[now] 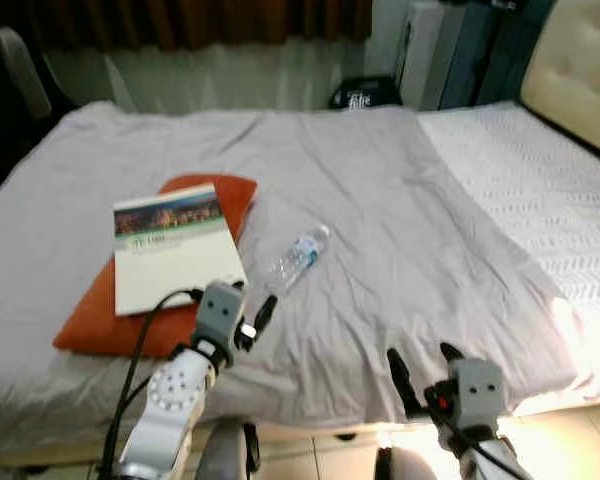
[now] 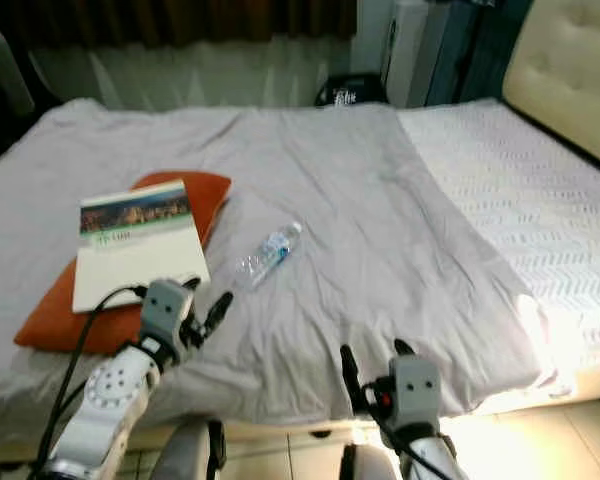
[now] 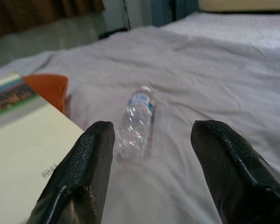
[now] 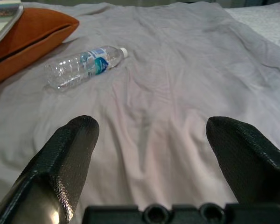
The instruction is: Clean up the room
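A clear plastic water bottle (image 1: 298,258) with a blue label lies on its side on the grey bedspread (image 1: 400,190), near the middle of the bed. My left gripper (image 1: 252,312) hovers just short of the bottle's base, open, and the bottle (image 3: 136,126) sits ahead between its two black fingers. A white book (image 1: 175,250) rests on an orange cushion (image 1: 88,322) directly left of that gripper. My right gripper (image 1: 423,362) is open and empty over the near edge of the bed, with the bottle (image 4: 84,65) far ahead of it.
A white quilted mattress cover (image 1: 540,190) and a cream padded headboard (image 1: 580,70) lie to the right. Brown curtains (image 1: 180,20) and a dark box (image 1: 365,95) stand beyond the bed. Pale floor tiles (image 1: 570,440) show at the bed's near right corner.
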`<state>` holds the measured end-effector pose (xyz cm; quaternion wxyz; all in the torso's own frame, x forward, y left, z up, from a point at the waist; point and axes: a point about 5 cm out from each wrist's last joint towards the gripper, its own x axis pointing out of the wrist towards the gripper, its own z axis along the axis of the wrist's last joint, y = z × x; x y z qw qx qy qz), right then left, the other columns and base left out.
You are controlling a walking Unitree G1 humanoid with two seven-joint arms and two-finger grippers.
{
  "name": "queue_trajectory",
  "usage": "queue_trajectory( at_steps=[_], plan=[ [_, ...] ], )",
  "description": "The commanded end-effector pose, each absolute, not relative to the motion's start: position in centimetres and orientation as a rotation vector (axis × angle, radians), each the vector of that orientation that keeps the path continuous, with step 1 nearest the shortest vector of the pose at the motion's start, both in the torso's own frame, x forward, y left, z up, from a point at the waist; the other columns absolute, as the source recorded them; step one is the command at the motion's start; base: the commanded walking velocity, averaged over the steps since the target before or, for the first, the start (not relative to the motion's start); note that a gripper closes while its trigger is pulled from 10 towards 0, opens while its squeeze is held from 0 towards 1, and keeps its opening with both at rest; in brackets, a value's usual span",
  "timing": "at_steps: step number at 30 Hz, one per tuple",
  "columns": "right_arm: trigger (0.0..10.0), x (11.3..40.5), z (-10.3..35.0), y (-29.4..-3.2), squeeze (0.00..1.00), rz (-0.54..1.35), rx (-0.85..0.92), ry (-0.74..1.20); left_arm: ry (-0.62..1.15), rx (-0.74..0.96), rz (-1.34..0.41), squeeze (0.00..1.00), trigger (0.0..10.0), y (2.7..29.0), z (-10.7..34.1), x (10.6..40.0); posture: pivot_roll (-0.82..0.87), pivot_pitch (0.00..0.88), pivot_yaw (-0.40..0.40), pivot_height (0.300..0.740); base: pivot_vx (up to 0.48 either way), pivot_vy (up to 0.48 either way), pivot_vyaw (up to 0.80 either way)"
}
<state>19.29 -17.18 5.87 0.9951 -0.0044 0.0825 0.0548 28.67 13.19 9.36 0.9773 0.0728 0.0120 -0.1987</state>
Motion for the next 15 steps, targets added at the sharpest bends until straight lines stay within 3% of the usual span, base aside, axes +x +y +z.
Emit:
queue_trajectory(
  at_steps=[1, 10, 12, 15],
  plan=[
    [10.0, 19.2, 6.8, -17.2, 0.00, 0.102, -0.012, 0.131, 0.039, 0.151, -0.327, 0.00, 10.0, 14.7, 9.5, 29.6, -0.04, 0.000, 0.005, 0.599, 0.000, 0.000, 0.00],
    [10.0, 18.3, 6.7, -17.3, 0.00, 0.100, -0.020, 0.141, 0.003, 0.202, -0.276, 0.00, 10.0, 16.6, 10.4, 30.7, -0.06, 0.000, 0.010, 0.599, 0.000, 0.000, 0.00],
    [10.0, 17.9, 6.8, -17.6, 0.00, 0.092, -0.017, 0.137, -0.128, 0.170, -0.198, 0.00, 10.0, 17.9, 12.2, 30.8, -0.06, 0.000, -0.010, 0.599, 0.000, 0.000, 0.00],
    [10.0, 17.9, 6.9, -17.5, 0.00, 0.096, -0.014, 0.134, -0.188, 0.191, -0.222, 0.00, 10.0, 17.4, 12.9, 30.8, -0.06, 0.000, -0.010, 0.599, 0.000, 0.000, 0.00]
  ],
)
